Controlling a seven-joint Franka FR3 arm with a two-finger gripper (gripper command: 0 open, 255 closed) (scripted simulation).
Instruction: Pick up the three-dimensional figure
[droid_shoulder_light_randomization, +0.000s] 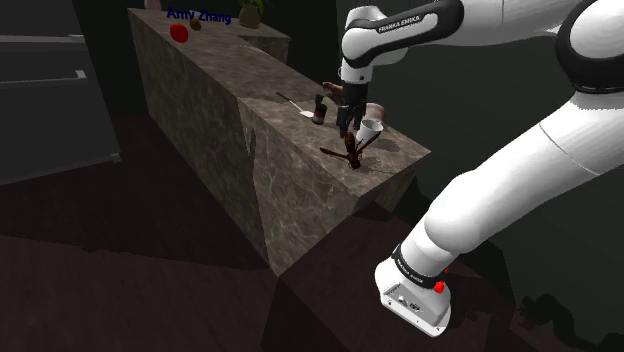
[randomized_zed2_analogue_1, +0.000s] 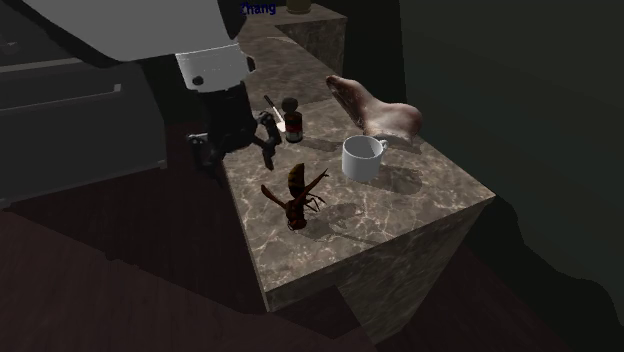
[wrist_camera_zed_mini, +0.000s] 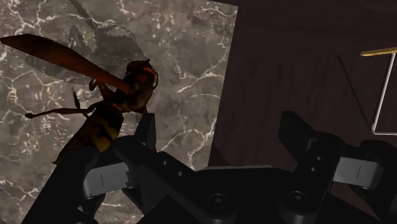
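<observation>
The black fingers (droid_shoulder_light_randomization: 346, 126) hang spread wide, released and grasping nothing, low over the near end of the marbled brown worktop (droid_shoulder_light_randomization: 300, 190). One finger (wrist_camera_zed_mini: 146, 130) is over the stone right at its edge. The other finger (wrist_camera_zed_mini: 296, 133) is out past that edge, above the dark floor (wrist_camera_zed_mini: 286, 63).

The wasp figure (wrist_camera_zed_mini: 121, 98), reddish brown with an amber-banded body and long thin wings, stands on the worktop just outside the finger that is over the stone, not between the two. In the wrist view its body sits close against that fingertip, and I cannot tell whether they touch. In the second exterior view it looks a little apart from it.

Past the figure, on the side away from the fingers, a white cup (randomized_zed2_analogue_1: 362, 157) stands upright. Just behind the fingers, farther along the worktop, a small dark bottle (randomized_zed2_analogue_1: 292, 120) with a red and white label stands upright, and a slim pale utensil (randomized_zed2_analogue_1: 272, 103) lies flat just beside it. A pinkish-brown lump (randomized_zed2_analogue_1: 380, 110) rests beyond the cup, near the worktop's far edge.

Well away from the fingers, at the far end of the worktop, there is a small red object (droid_shoulder_light_randomization: 179, 32), with a potted plant (droid_shoulder_light_randomization: 250, 10) behind it. Across the floor from the worktop stands a dark grey cabinet (droid_shoulder_light_randomization: 45, 100).
</observation>
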